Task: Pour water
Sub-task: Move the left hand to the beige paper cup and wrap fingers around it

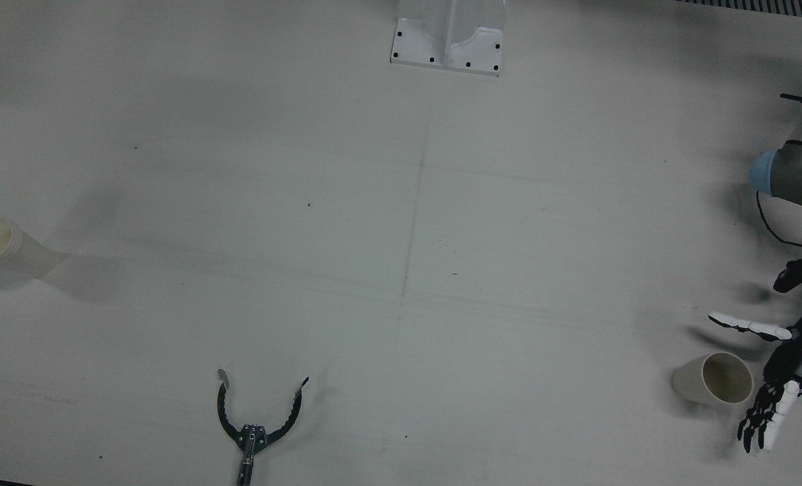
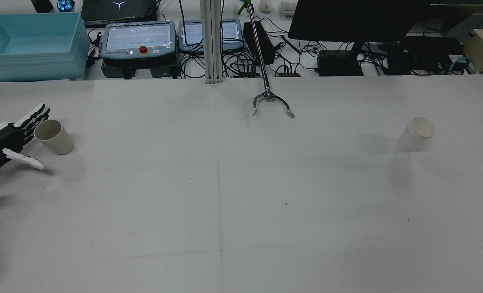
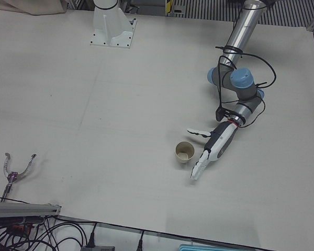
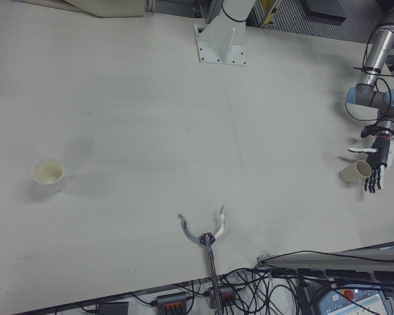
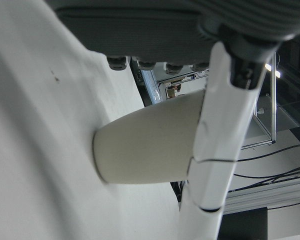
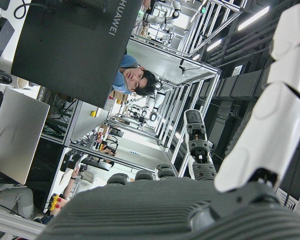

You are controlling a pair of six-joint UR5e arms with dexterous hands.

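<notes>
A: Surface: white table [image 2: 225, 195]. Task items?
B: Tan cup [image 2: 54, 136] upright near my left edge; white cup [image 2: 416, 133] upright near the right edge.
A: Hands?
B: Left hand [image 2: 9, 140] spread beside the tan cup, holding nothing. Right hand [image 6: 270, 150]: open, holding nothing; where it is held I cannot tell.

On my desk [image 2: 241, 211] I count two paper cups, one beige [image 2: 54, 136] and one white [image 2: 415, 134], plus one grabber claw [image 2: 272, 101].

Beige cup [image 5: 150, 142] on white table [image 5: 35, 150], robot hand [image 5: 225, 120] finger across it
</notes>
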